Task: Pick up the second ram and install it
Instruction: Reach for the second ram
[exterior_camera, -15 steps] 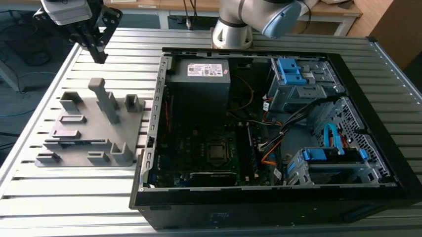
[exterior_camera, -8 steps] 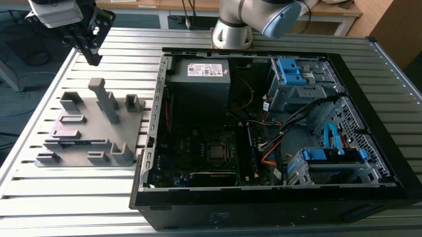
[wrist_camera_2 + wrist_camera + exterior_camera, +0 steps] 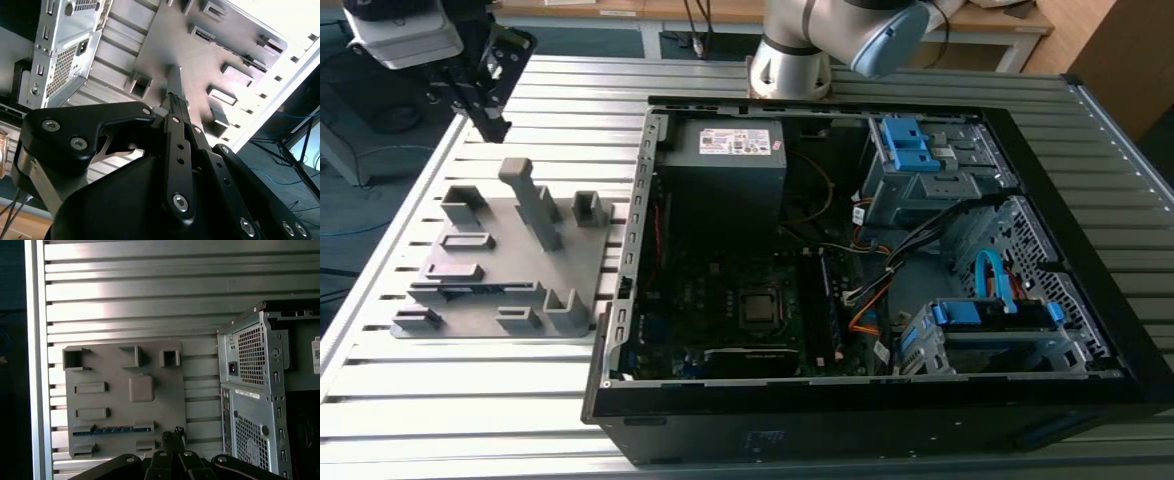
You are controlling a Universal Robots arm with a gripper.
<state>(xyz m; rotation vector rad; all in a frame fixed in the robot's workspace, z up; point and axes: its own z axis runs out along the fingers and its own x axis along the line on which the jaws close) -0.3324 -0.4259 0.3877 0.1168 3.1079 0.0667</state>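
The second ram (image 3: pixel 112 429) is a thin dark strip with a bluish edge, lying in a long slot of the grey fixture plate (image 3: pixel 115 405). In the exterior view the ram (image 3: pixel 470 290) sits low in the fixture (image 3: pixel 494 262), at the exterior view's left of the open computer case. My gripper (image 3: pixel 491 125) hangs above the fixture's far end, well clear of the ram. Its black fingers (image 3: pixel 175 100) are pressed together into a point with nothing between them. The first wrist view has the fingertips (image 3: pixel 174 434) over the fixture's edge, beside the ram's slot.
The open computer case (image 3: pixel 881 400) lies flat on the slatted metal table (image 3: pixel 467 420), with the motherboard (image 3: pixel 720 290) inside and a dark stick (image 3: pixel 829 300) standing among its parts. A tall grey post (image 3: pixel 534 205) rises from the fixture. Blue drive cages (image 3: pixel 914 145) fill the case's right.
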